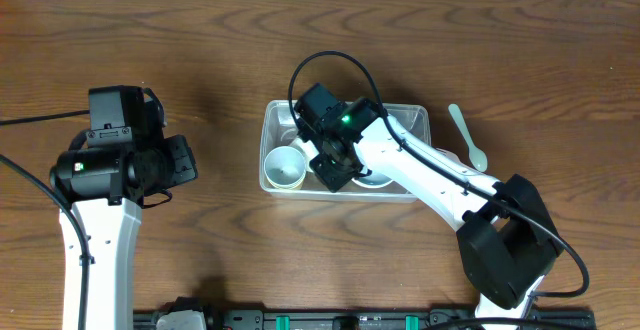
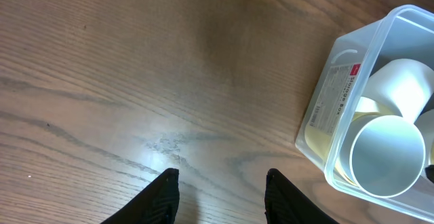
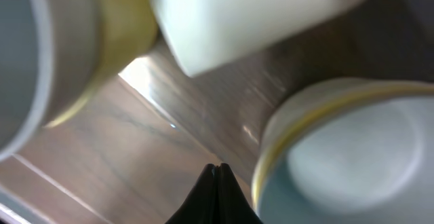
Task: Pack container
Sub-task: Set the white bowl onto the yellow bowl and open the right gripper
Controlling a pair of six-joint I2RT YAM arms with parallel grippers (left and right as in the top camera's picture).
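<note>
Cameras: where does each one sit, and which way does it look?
Overhead: above the table, looking straight down; both arms show, left gripper over wood, right gripper in the container, green spoon beside it.
Left wrist: on the left arm, facing down at the table; its open fingers show.
Right wrist: low inside the container, facing its floor and a bowl; its shut fingertips show.
Shared: overhead and left wrist both show the container and a white cup.

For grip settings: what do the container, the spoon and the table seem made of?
Container: clear, glossy plastic, probably; its contents show through the walls. Spoon: pale green, matte, likely plastic; too small to be sure. Table: wood or wood veneer, visible grain, slight sheen.
</note>
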